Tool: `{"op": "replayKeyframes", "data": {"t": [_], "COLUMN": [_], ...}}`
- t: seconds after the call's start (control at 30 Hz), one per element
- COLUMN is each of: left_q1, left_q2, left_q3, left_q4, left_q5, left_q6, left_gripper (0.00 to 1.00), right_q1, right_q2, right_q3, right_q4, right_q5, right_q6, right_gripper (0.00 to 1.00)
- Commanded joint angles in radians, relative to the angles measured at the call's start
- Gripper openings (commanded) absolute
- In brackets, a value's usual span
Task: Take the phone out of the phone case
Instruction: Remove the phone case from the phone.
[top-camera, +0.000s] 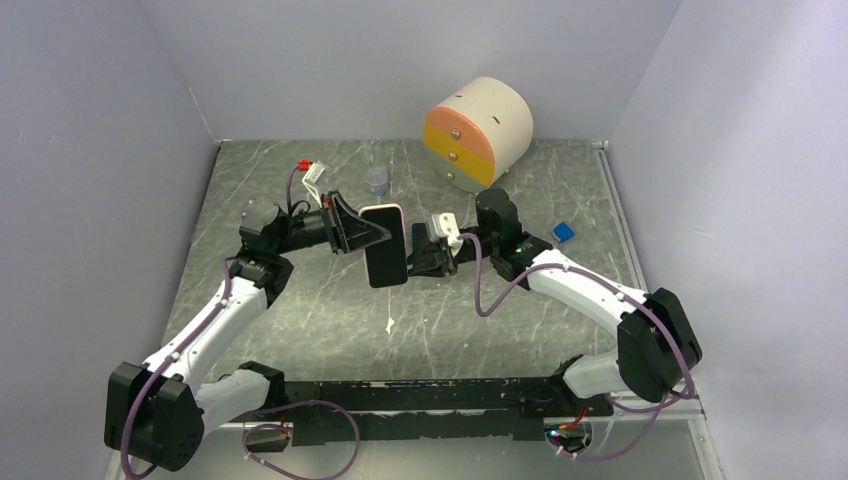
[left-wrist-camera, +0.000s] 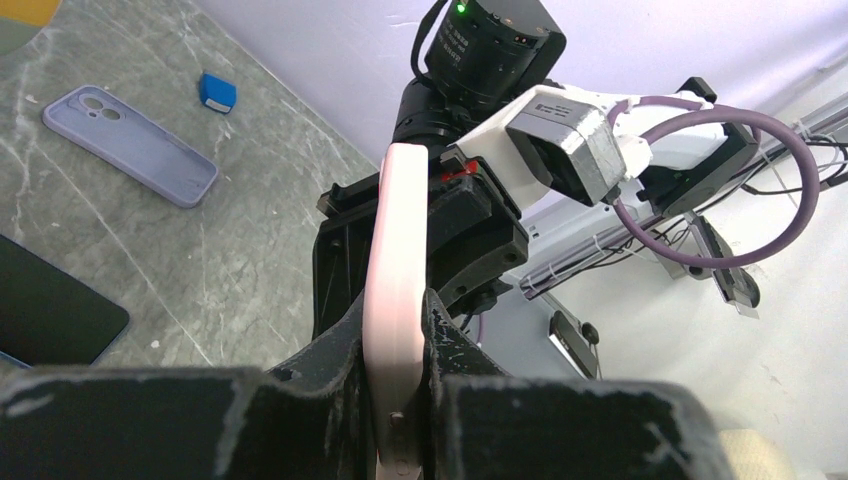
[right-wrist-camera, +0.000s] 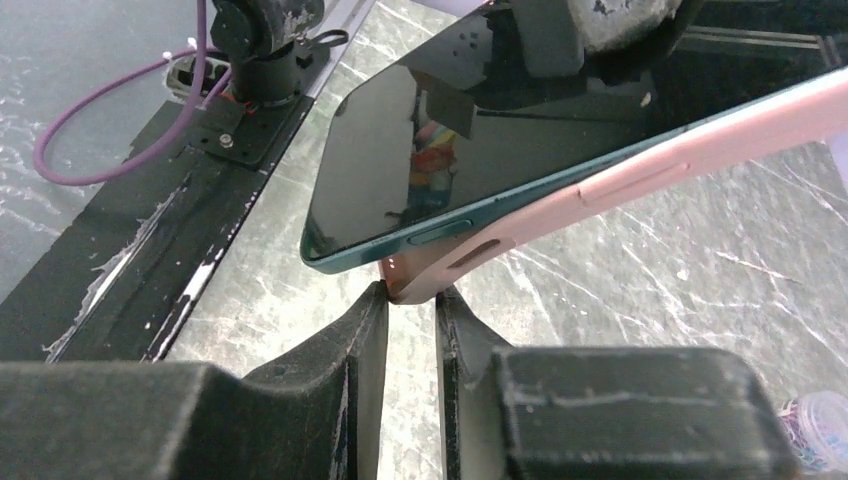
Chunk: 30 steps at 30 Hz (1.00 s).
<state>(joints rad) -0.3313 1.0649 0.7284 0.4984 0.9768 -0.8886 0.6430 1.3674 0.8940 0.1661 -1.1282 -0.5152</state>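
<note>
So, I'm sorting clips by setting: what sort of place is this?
Likely a robotics lab cell, not a home: left arm and right arm bolted at the edge of a tabletop, boxed in by plain walls.

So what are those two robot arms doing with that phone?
They're trying to get the phone out of its pink case. The left gripper clamps one edge of the case and holds it up above the table. The right gripper pinches a corner of the case. At that corner the phone sticks out a little, but the rest looks to be in the case.
</note>
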Motion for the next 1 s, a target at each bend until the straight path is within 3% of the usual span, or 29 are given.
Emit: {"op": "replayKeyframes", "data": {"t": [0.0,0.27,0.37,0.57,0.73,0.83,0.97], "left_q1": [-0.043,-0.043,-0.042,-0.042,-0.046,-0.054,-0.057], "left_q2": [0.001,0.002,0.019,0.047,0.063,0.071,0.084], "left_q3": [0.003,-0.020,-0.041,-0.057,-0.067,-0.070,-0.081], "left_q4": [0.039,-0.041,-0.007,0.060,0.157,0.148,0.149], "left_q5": [0.067,0.006,-0.011,-0.026,-0.017,-0.032,-0.075], "left_q6": [-0.110,-0.023,-0.032,-0.057,-0.118,-0.112,-0.107], "left_gripper": [0.02,0.02,0.02,0.02,0.03,0.03,0.03], "right_q1": [0.002,-0.003,-0.010,-0.016,-0.014,-0.014,-0.011], "right_q2": [0.000,0.000,0.002,0.037,0.059,0.067,0.089], "right_q3": [-0.005,-0.078,-0.121,-0.140,-0.145,-0.124,-0.132], "right_q4": [0.413,0.715,0.856,1.062,1.102,1.058,1.125], "right_q5": [0.078,0.092,0.114,0.135,0.183,0.184,0.159], "right_q6": [0.140,0.507,0.684,0.924,0.987,0.989,1.059], "right_gripper": [0.01,0.17,0.25,0.29,0.30,0.31,0.30]}}
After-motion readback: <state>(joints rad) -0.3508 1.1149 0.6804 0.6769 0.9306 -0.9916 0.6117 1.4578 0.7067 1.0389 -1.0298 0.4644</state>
